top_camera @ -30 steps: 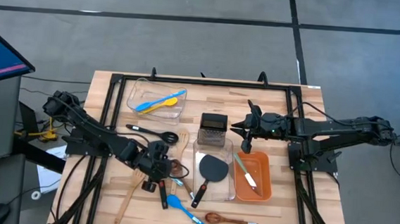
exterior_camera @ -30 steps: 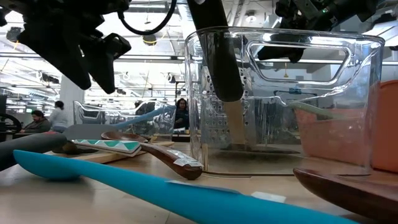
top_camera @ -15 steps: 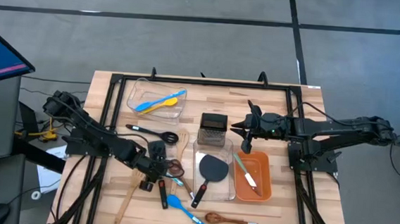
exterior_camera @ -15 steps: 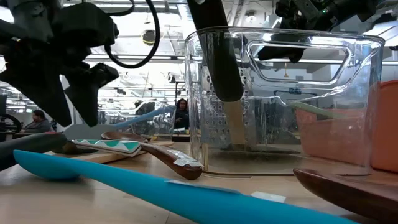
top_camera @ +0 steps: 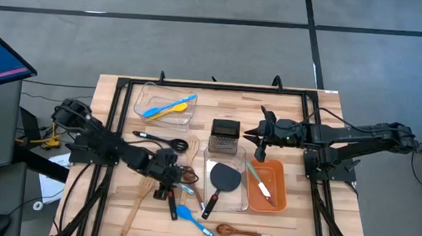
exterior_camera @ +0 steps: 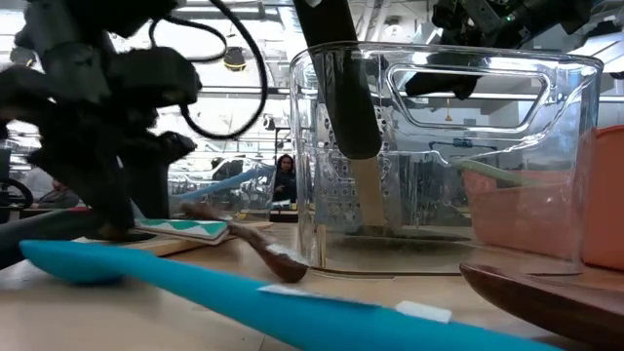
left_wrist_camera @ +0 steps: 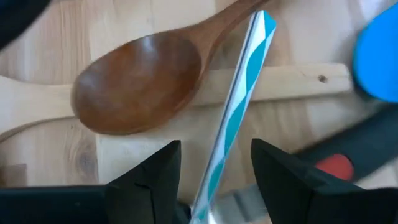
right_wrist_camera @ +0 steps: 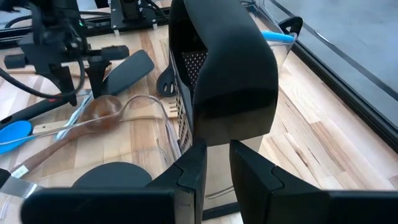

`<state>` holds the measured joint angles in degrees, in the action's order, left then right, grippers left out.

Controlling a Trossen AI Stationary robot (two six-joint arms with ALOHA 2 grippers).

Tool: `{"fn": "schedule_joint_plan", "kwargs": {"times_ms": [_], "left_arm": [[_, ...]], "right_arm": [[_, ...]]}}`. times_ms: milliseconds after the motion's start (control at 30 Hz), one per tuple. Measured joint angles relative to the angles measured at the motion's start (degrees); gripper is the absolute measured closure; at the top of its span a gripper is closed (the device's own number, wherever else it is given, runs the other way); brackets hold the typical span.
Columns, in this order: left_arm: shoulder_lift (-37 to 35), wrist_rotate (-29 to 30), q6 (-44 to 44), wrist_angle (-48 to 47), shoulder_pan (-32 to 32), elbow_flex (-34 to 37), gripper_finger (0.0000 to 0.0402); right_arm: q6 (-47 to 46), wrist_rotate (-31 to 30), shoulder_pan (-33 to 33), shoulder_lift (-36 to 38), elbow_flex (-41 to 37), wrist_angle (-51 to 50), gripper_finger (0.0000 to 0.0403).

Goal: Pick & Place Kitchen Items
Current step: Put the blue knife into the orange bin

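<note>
My left gripper (top_camera: 169, 180) is open and low over a pile of kitchen items near the table's front left. In the left wrist view its fingers (left_wrist_camera: 149, 180) stand on either side of a teal-and-white striped handle (left_wrist_camera: 239, 106). That handle lies across a brown wooden spoon (left_wrist_camera: 137, 81) and a pale wooden spatula (left_wrist_camera: 298, 81). Beside them lie a blue spoon (left_wrist_camera: 379, 56) and a black turner (left_wrist_camera: 348, 149). My right gripper (top_camera: 260, 133) waits above the table's middle right, open by a narrow gap, with the steel box grater (top_camera: 225, 134) just ahead of it.
A clear bin (top_camera: 144, 91) at the far left holds a blue and a yellow spoon. A clear bin (top_camera: 209, 170) in the middle holds a black turner, and an orange bin (top_camera: 280, 190) stands to its right. A black slotted spoon (top_camera: 161, 139) and a brown spoon (top_camera: 237, 230) lie loose.
My left gripper has come almost straight down onto the utensil pile and has stayed open. My right arm has kept still.
</note>
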<state>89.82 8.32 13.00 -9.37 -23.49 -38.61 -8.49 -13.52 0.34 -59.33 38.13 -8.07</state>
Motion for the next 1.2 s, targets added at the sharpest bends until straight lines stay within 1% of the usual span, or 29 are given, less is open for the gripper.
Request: {"fn": "schedule_joint_plan", "kwargs": {"times_ms": [133,333,433,567,867,1100,1200], "left_arm": [[2.23,-0.2,-0.07,2.66,0.38,-0.01,0.022],[2.4,-0.44,0.02,2.94,0.37,0.02,0.022],[2.43,-0.69,1.24,2.84,0.37,0.04,0.0228],[2.45,-1.32,1.52,2.89,0.33,0.04,0.0265],[2.43,-1.16,1.19,2.54,0.32,0.15,0.0386],[0.56,-1.7,0.54,1.68,0.31,0.37,0.0392],[-2.07,-1.51,-2.92,2.29,0.29,0.35,0.0394]], "right_arm": [[0.0,-0.02,0.0,0.0,0.0,-0.32,0.034],[0.0,-0.02,0.0,0.0,0.0,-0.54,0.034],[0.0,-0.02,0.0,0.0,0.0,-0.54,0.034],[0.0,-0.02,0.0,0.0,0.0,-0.54,0.034],[-0.02,-0.02,0.0,0.0,0.0,-0.54,0.034],[-0.04,-0.02,0.0,0.0,0.0,-0.54,0.034],[-0.04,-0.01,0.0,0.0,0.0,-0.53,0.034]]}}
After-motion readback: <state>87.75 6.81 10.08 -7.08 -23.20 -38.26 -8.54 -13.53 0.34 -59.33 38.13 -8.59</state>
